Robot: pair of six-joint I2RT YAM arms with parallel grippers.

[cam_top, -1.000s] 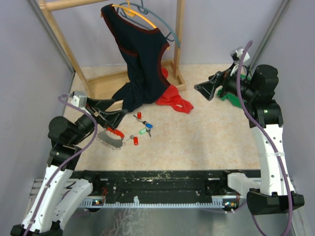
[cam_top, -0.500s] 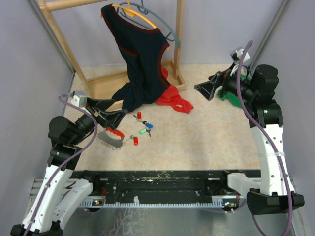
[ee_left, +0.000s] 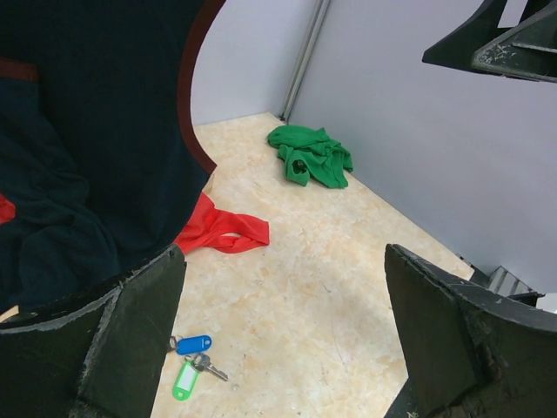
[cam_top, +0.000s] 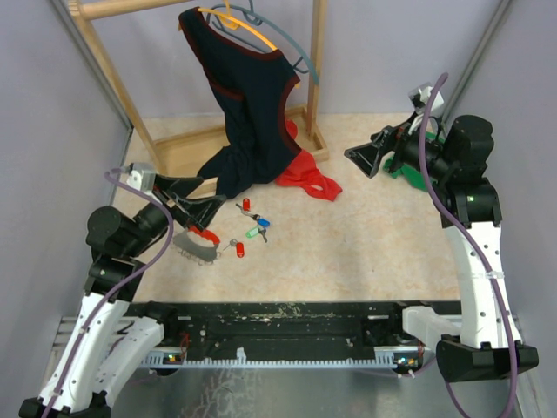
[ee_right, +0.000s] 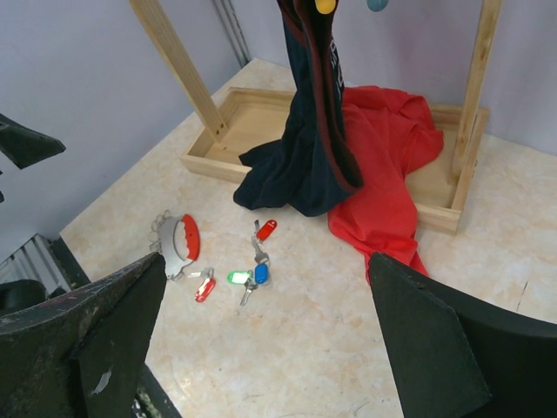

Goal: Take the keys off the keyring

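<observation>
Nothing has shifted since a second ago; left claw (ee_left: 283, 261) and right claw (cam_top: 359, 162) both gape empty above the desk (ee_right: 305, 348); keys (ee_right: 259, 273) lie scattered at 3 o'clock of the keyring (ee_right: 189, 239); removal looks done, though the nearest red key may yet cling.

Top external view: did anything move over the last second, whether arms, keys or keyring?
Nothing visibly changed. The left gripper and right gripper stay open and empty where they were, and the keys and keyring lie in the same spots.
</observation>
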